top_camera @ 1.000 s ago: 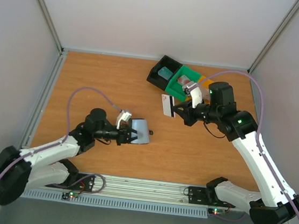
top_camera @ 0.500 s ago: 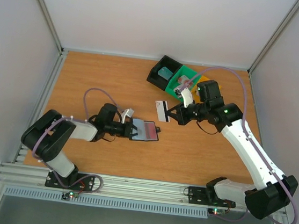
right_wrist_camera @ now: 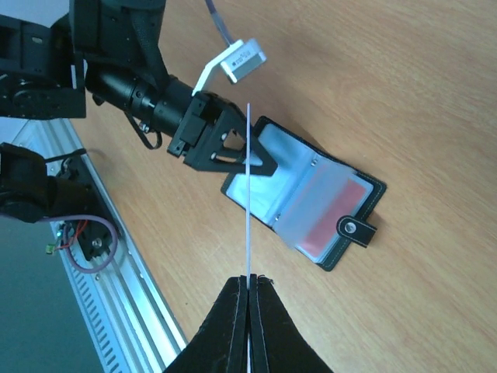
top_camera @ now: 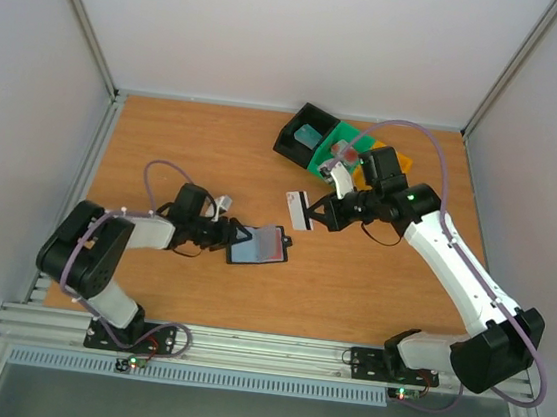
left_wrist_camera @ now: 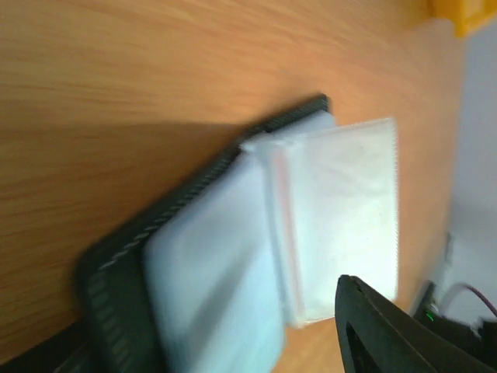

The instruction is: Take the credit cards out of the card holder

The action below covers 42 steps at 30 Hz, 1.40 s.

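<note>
Card holder (top_camera: 259, 245), black with pale pockets, lies open on the surface (top_camera: 185, 148), lower centre; red card (right_wrist_camera: 334, 214) pocketed. Right fingers (right_wrist_camera: 221, 334) pinch a striped whitish card (top_camera: 300, 209); left fingers (left_wrist_camera: 388, 342) spread.

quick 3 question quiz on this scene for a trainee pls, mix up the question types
1. True or false: the card holder lies open on the table.
2. Multiple choice: what does the right gripper hold? A. a whitish card; B. the card holder; C. nothing.
3. Fill in: the pocketed card in the card holder is coloured ___.

Key: 1 true; 2 A; 3 red.
</note>
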Tool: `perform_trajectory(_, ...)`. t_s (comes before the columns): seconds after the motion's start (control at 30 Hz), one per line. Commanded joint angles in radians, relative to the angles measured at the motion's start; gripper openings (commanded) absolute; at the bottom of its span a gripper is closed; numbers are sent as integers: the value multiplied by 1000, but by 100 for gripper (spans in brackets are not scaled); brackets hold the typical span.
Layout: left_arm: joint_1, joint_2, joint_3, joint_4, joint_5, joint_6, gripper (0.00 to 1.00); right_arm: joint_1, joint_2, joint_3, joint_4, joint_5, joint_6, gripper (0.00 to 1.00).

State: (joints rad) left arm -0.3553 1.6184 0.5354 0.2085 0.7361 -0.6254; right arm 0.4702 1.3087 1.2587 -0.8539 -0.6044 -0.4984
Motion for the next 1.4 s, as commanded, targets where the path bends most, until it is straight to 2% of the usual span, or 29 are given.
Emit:
perform_trajectory(0.0,39,-87,-18,-395,-379,3,62,-6,-12,42,5,-42,-23,1)
perform_trajectory(0.2,94,-289,-33,-634,-592,-30,63,-5,-43,56,13,-60,-28,1)
perform_trajectory(0.27,106,-371,-35,-629,-578,-16,60,-5,-54,52,22,-79,-23,1)
perform_trajectory(0.33,106,-447,-31,-545,-500,60,55,-6,-62,41,50,-132,-14,1)
perform_trajectory(0.37,105,-489,-25,-474,-450,96,52,-5,-67,33,76,-171,-7,1)
perform_trajectory(0.43,105,-574,-24,-267,-214,204,47,-6,-90,7,157,-250,11,1)
perform_trajectory(0.47,104,-622,-38,-41,-80,283,47,-5,-105,-8,209,-271,28,1)
perform_trajectory(0.53,86,-683,-67,284,188,346,50,-6,-136,-24,300,-302,60,1)
perform_trajectory(0.6,42,-688,-43,423,376,451,55,-5,-169,-50,422,-342,114,1)
perform_trajectory(0.63,27,-683,-36,491,414,466,59,-6,-189,-81,521,-365,157,1)
perform_trajectory(0.7,-18,-674,-9,567,402,388,66,-2,-220,-169,793,-401,263,1)
perform_trajectory(0.8,-97,-670,45,607,319,299,74,12,-237,-241,1038,-386,366,1)
perform_trajectory(0.9,-147,-645,103,659,192,253,79,27,-224,-263,1155,-403,416,1)
perform_trajectory(1.0,-167,-634,150,649,75,208,80,36,-211,-262,1180,-421,431,1)
perform_trajectory(1.13,-204,-635,162,627,73,198,68,43,-209,-255,1177,-449,427,1)
perform_trajectory(1.27,-226,-623,178,568,-38,240,53,52,-188,-225,1145,-494,420,1)
perform_trajectory(1.37,-226,-619,185,552,-42,255,45,56,-189,-222,1139,-507,415,1)
